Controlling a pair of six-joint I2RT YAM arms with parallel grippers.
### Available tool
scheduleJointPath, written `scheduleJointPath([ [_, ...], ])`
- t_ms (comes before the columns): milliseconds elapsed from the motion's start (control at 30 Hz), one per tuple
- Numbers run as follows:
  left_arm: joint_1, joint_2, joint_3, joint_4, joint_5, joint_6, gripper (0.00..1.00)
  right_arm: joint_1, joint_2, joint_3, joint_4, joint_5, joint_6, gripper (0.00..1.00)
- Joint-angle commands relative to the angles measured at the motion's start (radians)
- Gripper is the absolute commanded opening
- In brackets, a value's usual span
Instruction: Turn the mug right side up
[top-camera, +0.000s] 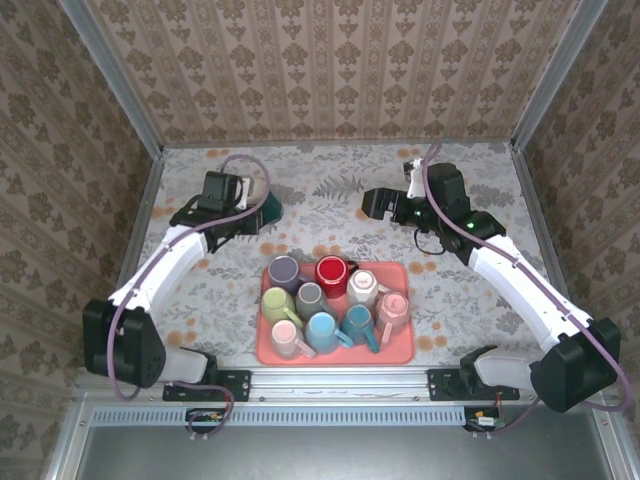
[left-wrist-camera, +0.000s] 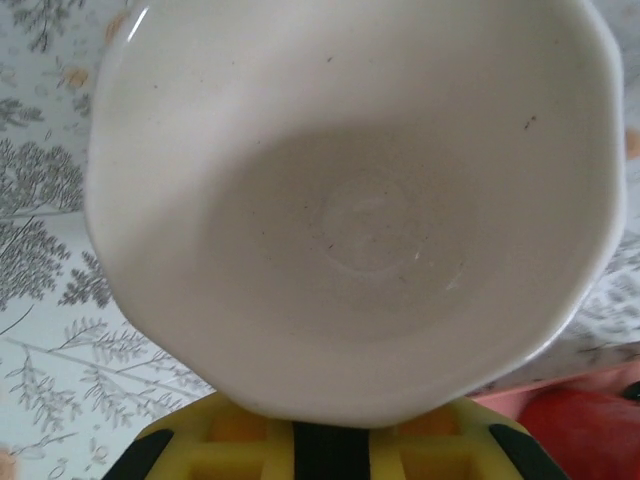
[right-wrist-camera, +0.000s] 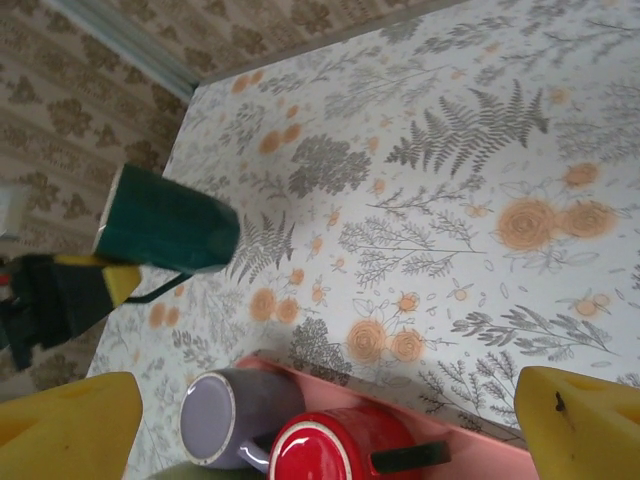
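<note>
The left gripper (top-camera: 250, 207), clamped on the rim of the green mug (right-wrist-camera: 165, 232), held it just ahead of its fingers, axis near level, mouth facing the wrist, while the right gripper (top-camera: 378, 203), farther off, gaped empty.

We record 1 table (top-camera: 330, 190), its surface covered in a grey-and-orange floral print. Directly on it lies 1 pink tray (top-camera: 335, 359), placed centrally at the near edge and loaded with mugs (top-camera: 322, 300).
</note>
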Motion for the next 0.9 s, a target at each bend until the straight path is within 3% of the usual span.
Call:
scheduleJointPath([
  [0,-0.019,0.022,0.080,0.037,-0.093,0.040,0.00,0.028,-0.021,0.019,-0.012,-0.001,-0.091,0.95],
  [167,-0.037,0.102,0.117,0.023,-0.136,0.056,0.00,0.067,0.007,0.036,-0.074,0.094,-0.156,0.94],
  [467,-0.046,0.245,0.178,0.044,-0.169,0.068,0.00,0.068,0.012,0.033,-0.070,0.094,-0.166,0.94],
  [867,-0.047,0.465,0.440,-0.091,-0.267,0.109,0.00,0.076,0.027,0.028,-0.103,0.118,-0.167,0.93],
])
